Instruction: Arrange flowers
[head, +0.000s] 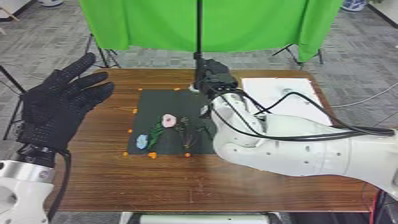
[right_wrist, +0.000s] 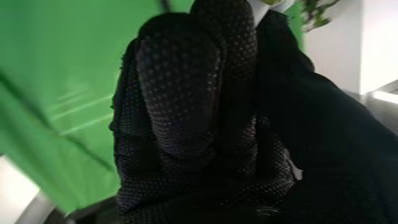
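Observation:
In the head view my right hand (head: 215, 77) is over the far edge of a dark mat (head: 160, 107). The right wrist view shows the glove of my right hand (right_wrist: 182, 95), with a white flower (right_wrist: 259, 10) pinched between finger and thumb; its stem is hidden. On the mat lie a pink flower (head: 169, 120) and, nearer the left corner, a blue flower (head: 142, 141). Dark green stems (head: 187, 135) lie beside them. My left hand (head: 58, 107) is raised at the table's left side, open, with nothing in it.
A white sheet (head: 266, 86) lies right of the mat, with a small clear object (head: 287, 92) on it, partly behind cables. My right arm crosses the table's right half. Orange marks line the mat's edges. A green curtain (head: 142, 25) hangs beyond the table (head: 169, 185).

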